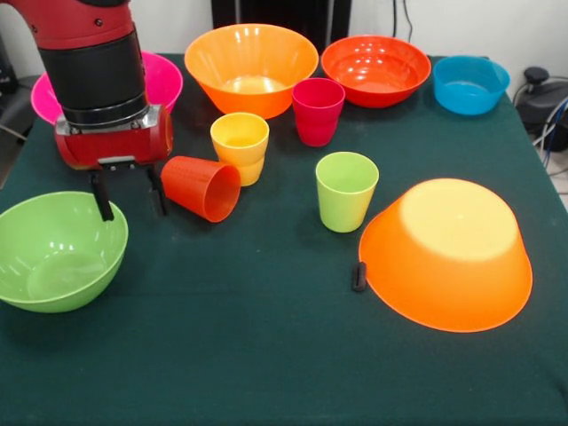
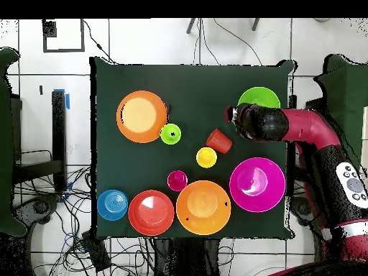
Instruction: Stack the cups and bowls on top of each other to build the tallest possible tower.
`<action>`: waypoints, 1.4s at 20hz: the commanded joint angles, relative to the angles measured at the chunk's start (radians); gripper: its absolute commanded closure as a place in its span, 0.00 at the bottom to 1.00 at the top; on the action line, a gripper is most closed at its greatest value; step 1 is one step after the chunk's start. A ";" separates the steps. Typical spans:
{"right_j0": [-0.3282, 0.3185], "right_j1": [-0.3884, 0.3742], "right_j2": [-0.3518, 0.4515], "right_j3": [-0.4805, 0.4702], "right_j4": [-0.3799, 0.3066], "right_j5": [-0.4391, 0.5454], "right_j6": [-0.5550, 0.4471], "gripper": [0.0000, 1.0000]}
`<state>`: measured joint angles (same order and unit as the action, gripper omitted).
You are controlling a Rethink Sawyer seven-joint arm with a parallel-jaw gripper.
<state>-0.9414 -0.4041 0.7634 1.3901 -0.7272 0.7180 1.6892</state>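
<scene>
My gripper (image 1: 131,206) hangs open and holds nothing, well above the cloth between the lime green bowl (image 1: 58,250) and an orange-red cup (image 1: 202,186) that lies on its side, mouth toward the front. A yellow cup (image 1: 240,146), a crimson cup (image 1: 318,111) and a lime green cup (image 1: 346,189) stand upright and apart. One large orange bowl (image 1: 448,253) lies upside down at the right. An upright orange bowl (image 1: 251,67), a red-orange bowl (image 1: 375,69), a blue bowl (image 1: 470,84) and a pink bowl (image 1: 164,80), partly hidden by the arm, line the far edge.
A small black piece (image 1: 358,276) lies against the upturned orange bowl's rim. In the overhead view the arm (image 2: 302,128) reaches in over the table edge past the green bowl (image 2: 259,97). Cables and equipment lie around the table.
</scene>
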 commanded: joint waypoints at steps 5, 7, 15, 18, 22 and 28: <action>0.007 0.069 0.017 -0.038 -0.116 -0.077 -0.325 0.00; 0.008 0.072 0.014 -0.040 -0.121 -0.083 -0.322 0.00; 0.010 0.100 0.003 -0.054 -0.140 -0.090 -0.309 0.00; 0.015 0.094 -0.006 -0.054 -0.168 -0.113 -0.303 0.00; 0.053 0.020 -0.038 -0.038 -0.217 -0.124 -0.275 0.00; 0.046 0.022 -0.029 -0.033 -0.212 -0.106 -0.261 0.00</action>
<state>-0.9297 -0.3826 0.7680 1.3894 -0.8462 0.6208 1.6892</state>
